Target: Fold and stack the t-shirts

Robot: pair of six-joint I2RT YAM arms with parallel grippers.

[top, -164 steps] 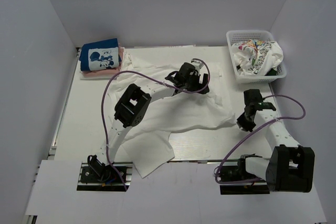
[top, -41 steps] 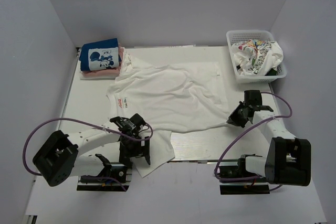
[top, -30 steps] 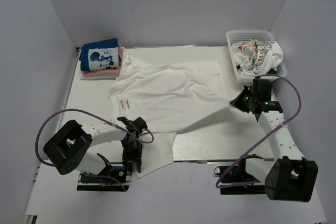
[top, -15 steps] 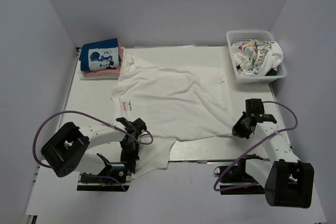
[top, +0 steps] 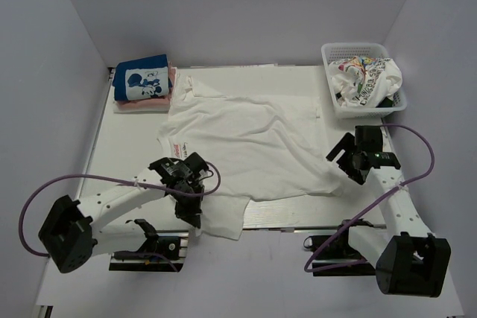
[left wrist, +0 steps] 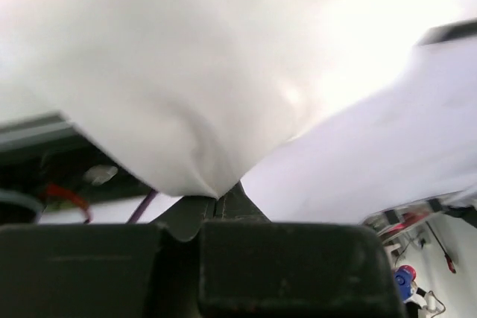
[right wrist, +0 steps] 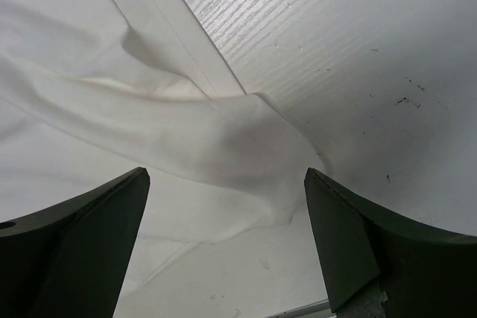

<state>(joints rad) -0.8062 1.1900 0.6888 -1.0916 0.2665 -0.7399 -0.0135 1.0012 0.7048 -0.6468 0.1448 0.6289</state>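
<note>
Left gripper (left wrist: 220, 197) tight on near hem of the large white t-shirt (top: 246, 139), right gripper (right wrist: 225, 174) open-jawed over its right corner.

A white table (top: 127, 154) stands in a plain enclosure, shut in by a pale grey back wall (top: 238, 13), a left wall (top: 45, 109) and a right wall (top: 440, 72). The right wrist view shows its fine grain and dark specks. A metal strip (top: 298, 217) edges its near side, with a white board (top: 246, 281) below. The light is soft and even.
</note>
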